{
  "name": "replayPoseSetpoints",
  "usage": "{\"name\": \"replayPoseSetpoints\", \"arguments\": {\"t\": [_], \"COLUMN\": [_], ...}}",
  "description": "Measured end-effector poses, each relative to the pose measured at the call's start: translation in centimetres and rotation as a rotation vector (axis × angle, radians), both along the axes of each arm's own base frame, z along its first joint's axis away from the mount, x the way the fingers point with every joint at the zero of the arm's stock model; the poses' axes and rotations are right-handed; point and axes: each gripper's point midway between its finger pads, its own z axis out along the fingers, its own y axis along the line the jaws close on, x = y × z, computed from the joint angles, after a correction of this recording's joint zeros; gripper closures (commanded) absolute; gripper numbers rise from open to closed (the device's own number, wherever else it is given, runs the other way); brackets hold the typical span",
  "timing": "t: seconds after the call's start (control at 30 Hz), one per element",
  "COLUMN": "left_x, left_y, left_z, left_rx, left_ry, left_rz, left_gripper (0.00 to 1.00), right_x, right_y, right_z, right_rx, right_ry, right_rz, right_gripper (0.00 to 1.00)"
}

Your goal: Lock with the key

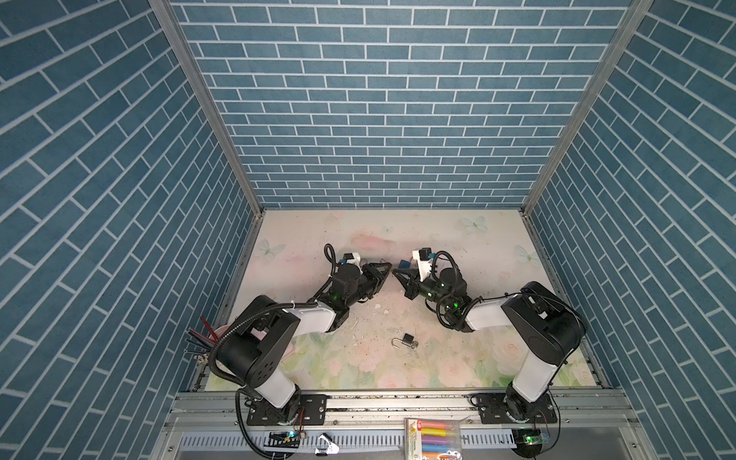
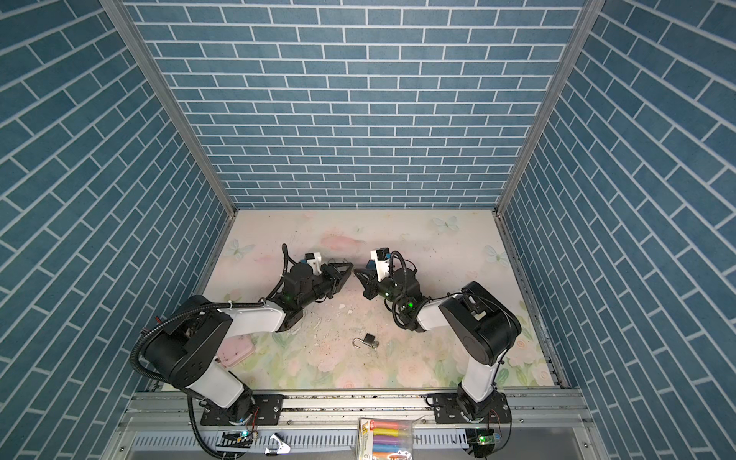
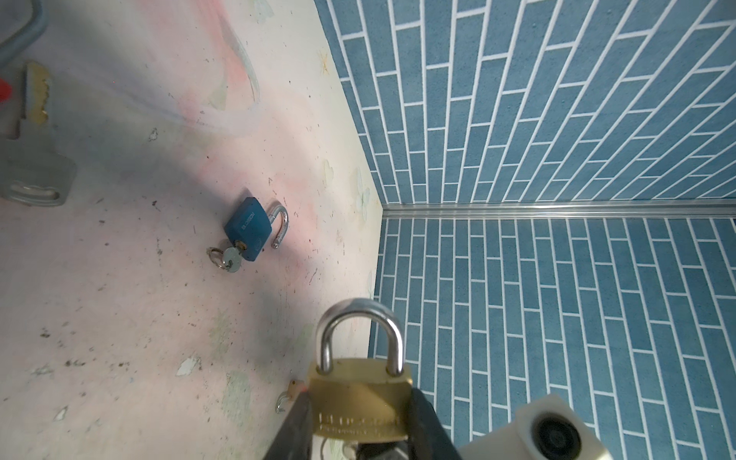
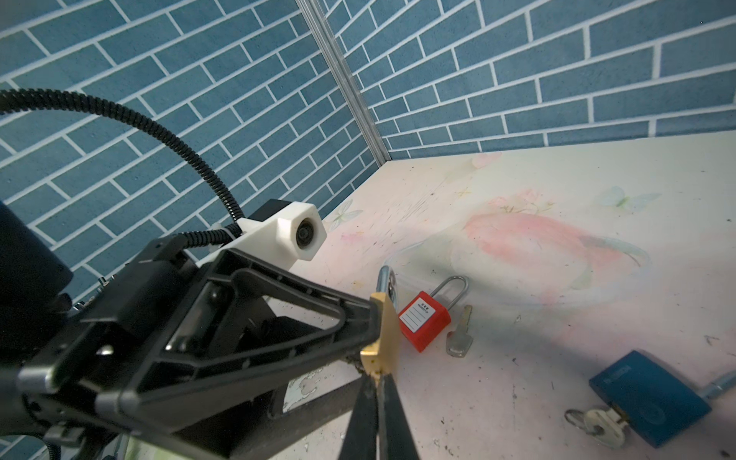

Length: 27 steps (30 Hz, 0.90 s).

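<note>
Blue brick walls (image 1: 378, 119) shut the bench (image 1: 478, 247) in at 9, 12 and 3 o'clock, and a metal rail (image 1: 398, 402) runs along the 6 o'clock edge. Both arms reach in from that rail and meet a little past the middle of the bench, toward 12. Behind them the bench lies bare up to the 12 o'clock wall, and there is open surface out toward 3 o'clock too. The 8 o'clock corner is crowded by the left arm's elbow over a pink tray (image 2: 235, 348).

The left end effector (image 1: 384, 275) is clamped on the brass lock (image 3: 360, 402), with a finger (image 3: 296, 422) pressed to each narrow side of the body, holding it at the meeting point. The right end effector (image 4: 376, 378) is clenched tight, its tips touching the keyhole end of the brass lock. Whether anything is pinched between them I cannot tell.

The lock's long axis runs across the left fingers, shackle end away from the right tips and keyhole end toward them. Both legs of the shackle sit in the body. From above the lock is hidden between the tips, so I cannot give its heading by the clock.

Just beside the meeting point, at about 1 o'clock, lies a blue lock (image 3: 247, 229), its shackle swung open and a key (image 3: 233, 261) in it. A red lock (image 4: 424, 318) lies near, with a loose key (image 4: 460, 336) just beside it. A dark lock (image 1: 407, 339), shackle open, lies well apart toward 6 o'clock.
</note>
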Motion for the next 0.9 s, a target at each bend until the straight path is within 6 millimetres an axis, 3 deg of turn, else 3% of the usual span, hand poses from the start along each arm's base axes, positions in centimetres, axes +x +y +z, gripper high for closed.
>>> {"name": "replayPoseSetpoints", "arguments": {"t": [0.2,0.23,0.37,0.43,0.5,0.63,0.77,0.9], "left_x": [-1.1,-0.4,6.1,7.2,7.1,6.6,5.8,4.8], "left_y": [0.2,1.2,10.4,12.7,12.5,11.4,10.4,8.0], "left_z": [-0.2,0.1,3.5,5.3,6.0,5.1,3.4,2.4], "left_rx": [0.016,0.031,0.093,0.101,0.095,0.113,0.2,0.329], "left_ry": [0.017,0.006,-0.103,-0.153,-0.174,-0.152,-0.116,-0.087], "left_rz": [-0.123,-0.085,0.264,0.353,0.353,0.317,0.261,0.144], "left_gripper": [1.0,1.0,1.0,1.0,1.0,1.0,1.0,1.0], "right_x": [-2.2,-3.1,-7.1,-7.4,-7.5,-6.7,-5.8,-4.7], "right_y": [-0.7,-0.7,-1.3,-1.3,-1.1,-0.2,0.4,0.7], "right_z": [-0.5,-0.3,-1.8,-2.3,-2.6,-1.3,0.6,2.4], "right_rx": [-0.02,-0.024,-0.084,-0.104,-0.119,-0.103,-0.073,-0.05], "right_ry": [0.014,0.012,0.053,0.066,0.074,0.055,0.017,0.0], "right_rz": [0.002,0.02,0.1,0.113,0.122,0.129,0.125,0.11], "right_gripper": [1.0,1.0,1.0,1.0,1.0,0.99,0.81,0.72]}}
